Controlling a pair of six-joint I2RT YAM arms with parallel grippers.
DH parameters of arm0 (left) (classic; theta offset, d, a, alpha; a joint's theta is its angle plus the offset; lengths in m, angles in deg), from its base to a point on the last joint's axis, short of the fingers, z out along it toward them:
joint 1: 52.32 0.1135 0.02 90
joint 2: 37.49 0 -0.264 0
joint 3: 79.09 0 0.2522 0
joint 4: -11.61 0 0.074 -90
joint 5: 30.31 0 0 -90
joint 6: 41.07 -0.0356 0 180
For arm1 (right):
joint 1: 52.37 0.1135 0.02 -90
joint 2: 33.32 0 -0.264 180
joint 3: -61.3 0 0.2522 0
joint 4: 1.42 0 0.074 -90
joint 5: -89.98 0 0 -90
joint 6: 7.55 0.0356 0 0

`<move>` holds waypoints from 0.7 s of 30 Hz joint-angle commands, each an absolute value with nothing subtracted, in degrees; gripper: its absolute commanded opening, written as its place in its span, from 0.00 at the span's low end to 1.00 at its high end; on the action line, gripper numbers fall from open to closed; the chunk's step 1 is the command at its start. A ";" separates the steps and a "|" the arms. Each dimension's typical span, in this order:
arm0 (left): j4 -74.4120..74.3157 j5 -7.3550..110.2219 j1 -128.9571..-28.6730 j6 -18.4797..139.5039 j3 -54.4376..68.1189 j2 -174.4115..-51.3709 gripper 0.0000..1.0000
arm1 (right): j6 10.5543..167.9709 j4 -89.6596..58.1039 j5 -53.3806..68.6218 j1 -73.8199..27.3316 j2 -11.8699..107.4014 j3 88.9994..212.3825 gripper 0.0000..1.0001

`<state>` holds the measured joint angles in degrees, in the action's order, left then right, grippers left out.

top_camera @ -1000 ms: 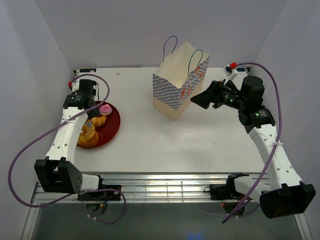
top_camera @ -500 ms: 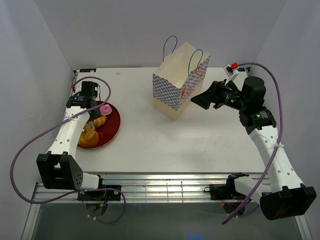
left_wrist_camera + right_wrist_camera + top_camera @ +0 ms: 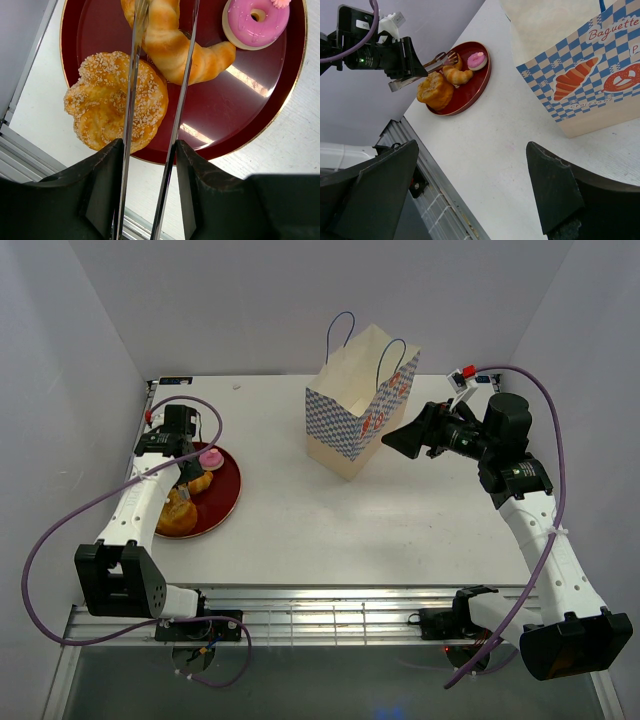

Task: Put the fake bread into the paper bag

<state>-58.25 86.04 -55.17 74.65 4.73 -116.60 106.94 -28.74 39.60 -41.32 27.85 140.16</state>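
Left wrist view: left gripper point(image 3: 149, 150), jaws closed onto the silver tongs point(image 3: 131, 105), with one tong arm lying against the inner face of each finger. Both tong arms run out over the dark-red plate point(image 3: 235, 115) and cross the croissant point(image 3: 167, 50). Their tips are cut off by the upper edge of the view, so it cannot be told whether they pinch the croissant.

The fake bread point(image 3: 436, 90) shows as three pieces, all lying on the plate. The croissant is in the middle, a sugar-crusted bun point(image 3: 97, 110) sits close against one side of it, and a pink-iced ring cake point(image 3: 257, 22) lies just beside its other end.

Top external view: paper bag point(image 3: 350, 425), upright on the table point(image 3: 400, 520), mouth open upward and both cord handles standing up. The plate sits well apart from the bag, on the side of the bag toward the left arm. Of the three pieces, the pink-iced ring cake lies nearest the bag and the sugar-crusted bun farthest from it.

Right wrist view: right gripper point(image 3: 471, 143), jaws spread wide with nothing between them. It hangs above the table just beside the bag, at the bag's checked, printed face and on the side turned away from the plate. It is near that face but not touching it.
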 commanded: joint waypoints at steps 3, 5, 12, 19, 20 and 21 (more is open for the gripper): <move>-57.35 86.50 -54.60 74.60 4.63 -116.15 0.55 | 106.97 -27.40 40.06 -40.95 26.89 141.59 0.93; -57.35 86.41 -54.43 74.60 4.72 -116.24 0.55 | 106.97 -27.40 40.14 -40.95 26.98 141.59 0.94; -57.26 85.27 -54.34 75.04 4.54 -115.80 0.40 | 107.06 -27.49 39.88 -40.95 26.98 141.94 0.94; -57.35 84.04 -54.42 75.04 5.51 -113.78 0.32 | 107.15 -27.84 39.27 -40.95 27.33 142.47 0.93; -57.43 83.87 -54.42 74.86 5.77 -113.60 0.31 | 107.06 -27.93 39.09 -40.95 27.42 142.56 0.94; -57.44 83.69 -54.42 74.77 5.86 -113.16 0.29 | 107.06 -28.01 38.92 -40.95 27.50 142.64 0.93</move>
<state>-57.83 84.27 -54.71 74.87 4.67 -116.22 107.07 -28.77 39.25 -41.30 27.85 140.16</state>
